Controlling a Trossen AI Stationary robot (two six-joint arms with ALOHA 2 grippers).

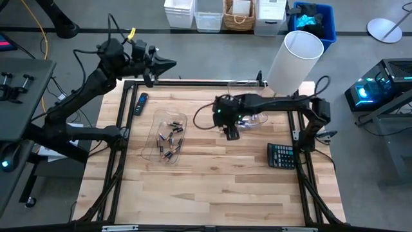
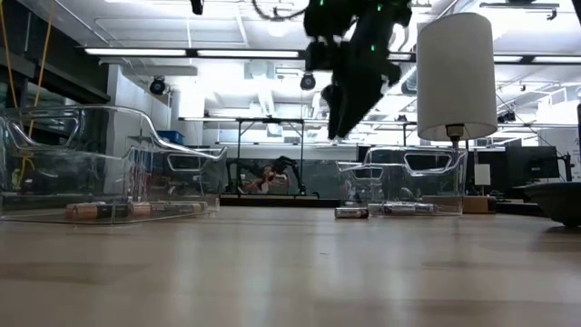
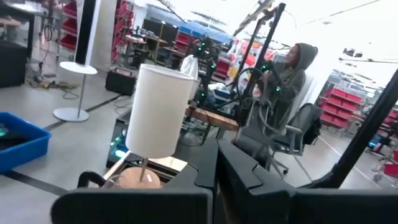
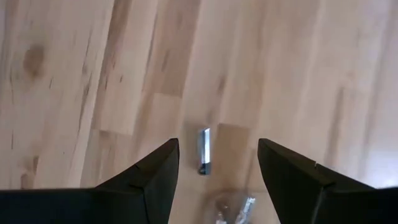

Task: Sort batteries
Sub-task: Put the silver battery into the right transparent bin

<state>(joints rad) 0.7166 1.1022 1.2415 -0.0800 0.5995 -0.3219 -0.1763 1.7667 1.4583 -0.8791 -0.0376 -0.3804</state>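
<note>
Silvery battery (image 4: 204, 150) between open right jaws, wrist view only

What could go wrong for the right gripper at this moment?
The right gripper hangs open above a lone silvery battery on bare wood. A small round cell may roll or skid off when the fingers close. A clear bin sits right beside it, so descending fingers might clip its wall. The left gripper waits at the far edge.

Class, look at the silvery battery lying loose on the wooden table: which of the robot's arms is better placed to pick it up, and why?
The right. Its gripper hangs open directly above the loose silvery battery, which shows between its fingers in the right wrist view. The left gripper is raised at the table's far edge, away from it.
</note>
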